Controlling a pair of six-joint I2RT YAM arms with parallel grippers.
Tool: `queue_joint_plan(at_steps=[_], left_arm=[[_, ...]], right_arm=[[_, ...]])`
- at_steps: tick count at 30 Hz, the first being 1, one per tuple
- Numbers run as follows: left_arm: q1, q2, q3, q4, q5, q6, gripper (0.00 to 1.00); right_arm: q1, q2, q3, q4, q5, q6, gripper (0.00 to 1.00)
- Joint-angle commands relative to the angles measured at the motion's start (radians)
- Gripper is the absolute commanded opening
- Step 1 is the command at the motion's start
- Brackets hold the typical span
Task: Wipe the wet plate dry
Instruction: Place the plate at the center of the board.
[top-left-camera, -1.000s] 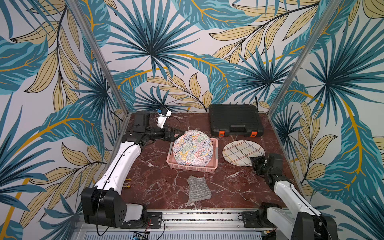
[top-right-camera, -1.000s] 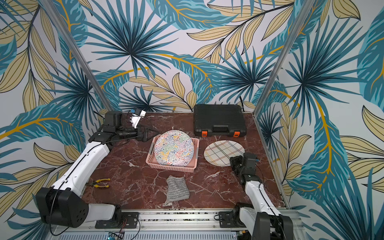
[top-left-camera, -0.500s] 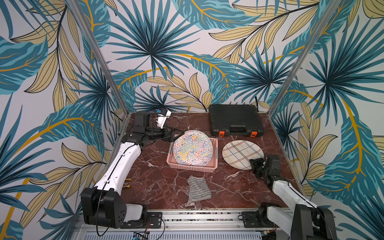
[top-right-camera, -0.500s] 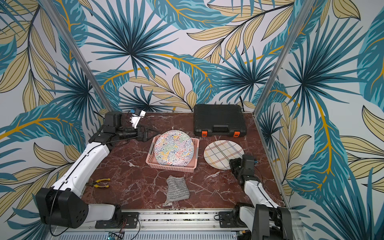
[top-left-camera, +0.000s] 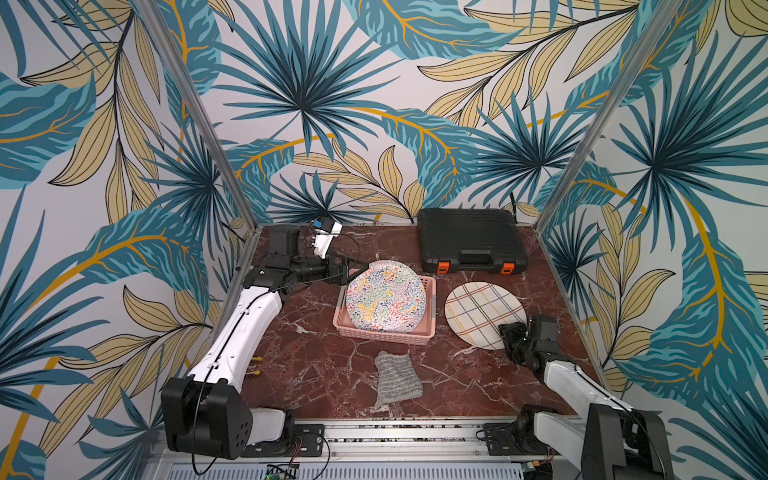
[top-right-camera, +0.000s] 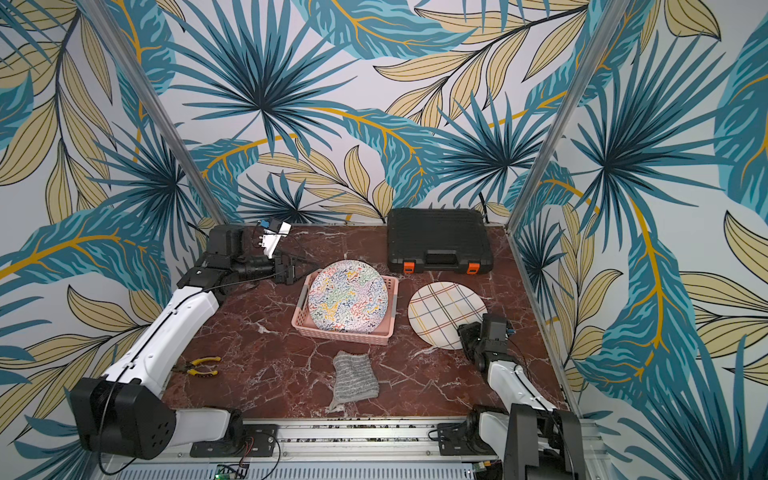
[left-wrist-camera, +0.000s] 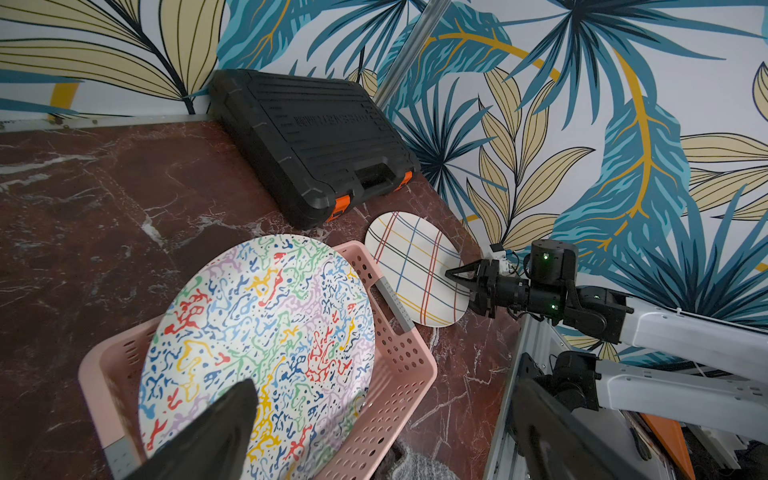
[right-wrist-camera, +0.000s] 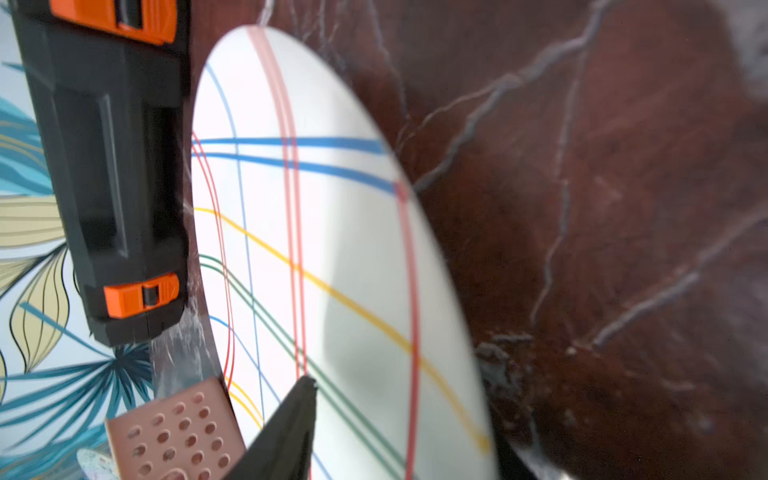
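Observation:
A white plate with coloured plaid lines (top-left-camera: 482, 309) (top-right-camera: 444, 309) lies flat on the marble table. My right gripper (top-left-camera: 505, 332) (right-wrist-camera: 409, 424) is at its near rim. It is open, with one finger (right-wrist-camera: 299, 411) over the plate's face and the other below the edge. A second plate with multicoloured squiggles (top-left-camera: 386, 297) (left-wrist-camera: 257, 332) leans in a pink basket (top-left-camera: 382, 336). My left gripper (top-left-camera: 347, 270) (left-wrist-camera: 382, 436) hovers wide open and empty at that plate's far-left rim. A grey knitted cloth (top-left-camera: 397, 374) (top-right-camera: 353, 376) lies crumpled near the front. No wetness shows on either plate.
A black tool case with orange latches (top-left-camera: 471, 239) lies at the back right, close behind the plaid plate. Yellow-handled pliers (top-right-camera: 199, 365) lie by the left arm's base. Patterned walls enclose three sides of the table.
The right gripper's jaws have spread apart at the plaid plate's rim, and that wrist has shifted slightly nearer. The plaid plate's near rim has come down; the left arm, the squiggle plate and the cloth have not moved.

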Motion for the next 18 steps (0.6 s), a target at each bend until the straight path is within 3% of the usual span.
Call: queue_joint_plan(at_steps=[1,7,13,18], left_arm=[[0.007,-0.028,-0.012,0.031,0.012,-0.002,1.00],[0.007,-0.026,-0.012,0.034,0.006,-0.005,1.00],[0.007,-0.029,-0.021,0.045,-0.007,-0.005,1.00],[0.006,-0.028,-0.022,0.032,-0.036,0.016,1.00]], right_arm=[[-0.002,-0.015,-0.030,-0.177,0.045,-0.018,0.62],[-0.003,-0.150,0.019,-0.426,0.083,-0.035,0.84],[-0.003,-0.349,0.122,-0.734,0.138,-0.064,0.85],[-0.001,-0.498,0.187,-0.738,0.002,-0.117,0.83]])
